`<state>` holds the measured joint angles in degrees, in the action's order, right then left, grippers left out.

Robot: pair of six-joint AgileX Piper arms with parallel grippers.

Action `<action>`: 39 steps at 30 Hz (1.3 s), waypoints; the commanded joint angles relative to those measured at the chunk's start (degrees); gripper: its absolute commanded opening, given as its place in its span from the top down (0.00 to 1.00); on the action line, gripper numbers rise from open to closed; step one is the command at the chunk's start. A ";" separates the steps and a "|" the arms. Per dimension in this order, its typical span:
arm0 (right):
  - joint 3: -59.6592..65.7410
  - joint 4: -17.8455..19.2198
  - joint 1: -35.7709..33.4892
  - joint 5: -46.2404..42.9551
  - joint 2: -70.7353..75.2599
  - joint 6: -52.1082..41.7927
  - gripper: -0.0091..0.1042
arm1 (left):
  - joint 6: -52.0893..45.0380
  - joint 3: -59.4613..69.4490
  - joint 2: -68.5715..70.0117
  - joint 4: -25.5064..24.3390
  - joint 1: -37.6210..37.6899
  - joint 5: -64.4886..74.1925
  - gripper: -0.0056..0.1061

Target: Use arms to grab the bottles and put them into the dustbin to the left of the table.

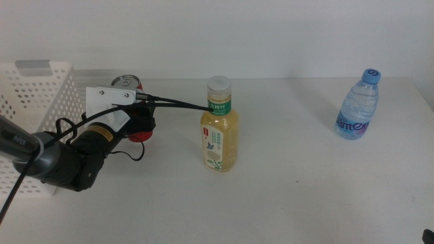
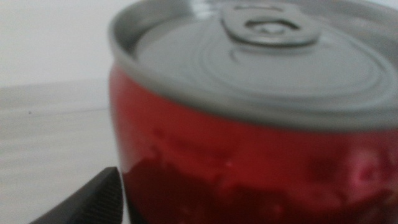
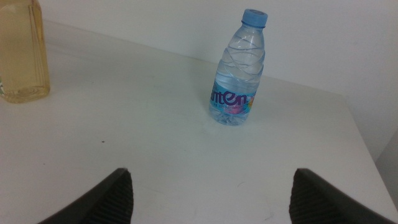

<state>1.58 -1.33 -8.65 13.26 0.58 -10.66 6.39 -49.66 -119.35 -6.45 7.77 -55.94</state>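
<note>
The left black-bodied arm with its black cable [image 1: 74, 159] comes in low from the left side of the plain white flat worktop [image 1: 285, 176]. Its left gripper [image 1: 139, 125] is at the red cola can with a silver top [image 1: 129, 85], which stands just beside the white perforated plastic dustbin [image 1: 34, 95] at the worktop's left edge. In the left wrist view the can [image 2: 261, 149] fills almost the whole picture, and one dark jaw lies touching or just beside its lower side. The other jaw is out of the picture, so I cannot tell whether the jaws are clamped on the can or only set around it.

The yellow tea bottle with white cap and green neck band [image 1: 220, 125] stands upright near the middle of the worktop, to the right of the can and apart from it. The arm's cable runs across just beside the bottle's neck. The small clear water bottle with a blue cap [image 1: 358, 105] stands upright near the far right corner, well apart from the tea bottle, with bare worktop between them and in front of both.

The right gripper [image 3: 211, 193] waits at the near right, its jaws spread wide with nothing between them. They point at the water bottle [image 3: 239, 68], which is well apart from them. The worktop's right edge runs just beyond that bottle, and the tea bottle [image 3: 22, 53] shows at the picture's side.
</note>
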 commanded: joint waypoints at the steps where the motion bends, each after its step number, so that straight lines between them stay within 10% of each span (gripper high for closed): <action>1: -0.43 0.35 0.40 -4.37 1.55 -0.50 0.34 | 1.62 -1.34 2.75 1.70 0.04 -3.59 0.24; 14: -0.43 0.35 0.40 -4.37 1.55 -0.50 0.34 | 1.93 1.36 6.43 -5.84 0.04 -0.95 0.95; 39: -0.43 0.35 0.40 -4.37 1.55 -0.50 0.34 | 2.28 13.81 43.77 -4.26 0.09 22.14 0.97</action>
<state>1.58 -1.33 -8.65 13.26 0.58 -10.66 7.26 -34.22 -80.42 -11.58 7.76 -29.77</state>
